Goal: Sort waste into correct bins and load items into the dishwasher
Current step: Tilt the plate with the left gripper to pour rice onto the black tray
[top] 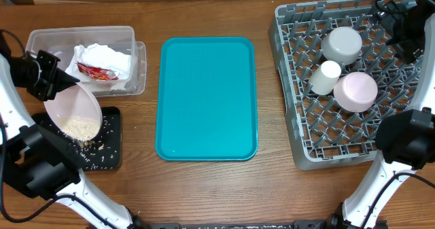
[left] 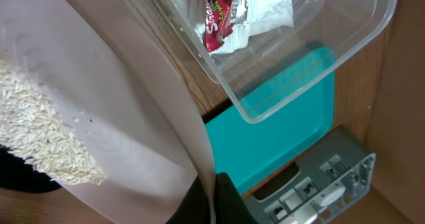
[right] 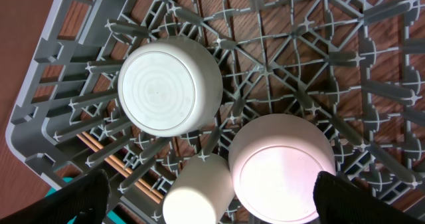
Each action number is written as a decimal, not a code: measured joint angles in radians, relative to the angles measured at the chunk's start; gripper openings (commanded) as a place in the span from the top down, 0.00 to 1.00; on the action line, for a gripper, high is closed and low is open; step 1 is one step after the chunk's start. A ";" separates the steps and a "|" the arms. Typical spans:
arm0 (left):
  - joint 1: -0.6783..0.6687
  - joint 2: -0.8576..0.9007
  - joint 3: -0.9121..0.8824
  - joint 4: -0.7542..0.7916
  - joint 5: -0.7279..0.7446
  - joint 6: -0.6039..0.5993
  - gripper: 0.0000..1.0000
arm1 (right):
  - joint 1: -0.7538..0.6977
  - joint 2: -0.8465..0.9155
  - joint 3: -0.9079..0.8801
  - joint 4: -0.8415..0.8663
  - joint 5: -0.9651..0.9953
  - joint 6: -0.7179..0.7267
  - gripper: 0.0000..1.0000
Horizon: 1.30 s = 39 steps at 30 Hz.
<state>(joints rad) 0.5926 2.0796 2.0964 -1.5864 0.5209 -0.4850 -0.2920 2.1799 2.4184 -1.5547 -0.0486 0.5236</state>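
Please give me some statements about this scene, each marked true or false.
The small red snack wrapper lies in the clear rectangular plastic tub. True.
The square grey plastic dish rack holds a grey bowl, a pink-white bowl and a small white cup. True.
The pale pink-white round plate also stands in that rack. False: the left gripper holds it tilted over the shallow black tray.
The right gripper is shut on the cup. False: it is open above the rack, holding nothing.
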 measured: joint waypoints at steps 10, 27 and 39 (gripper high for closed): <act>0.079 0.000 -0.001 -0.030 0.100 0.068 0.96 | 0.000 0.000 0.000 0.000 0.000 0.000 0.00; 0.108 0.000 -0.165 0.052 0.231 0.112 0.96 | 0.000 0.000 0.000 0.000 0.000 0.000 0.00; 0.131 0.000 -0.194 0.061 0.381 0.159 0.96 | 0.000 0.000 0.000 0.000 0.000 0.000 0.00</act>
<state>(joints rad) 0.7238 2.0796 1.9022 -1.5253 0.9020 -0.3256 -0.2920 2.1799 2.4184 -1.5543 -0.0490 0.5232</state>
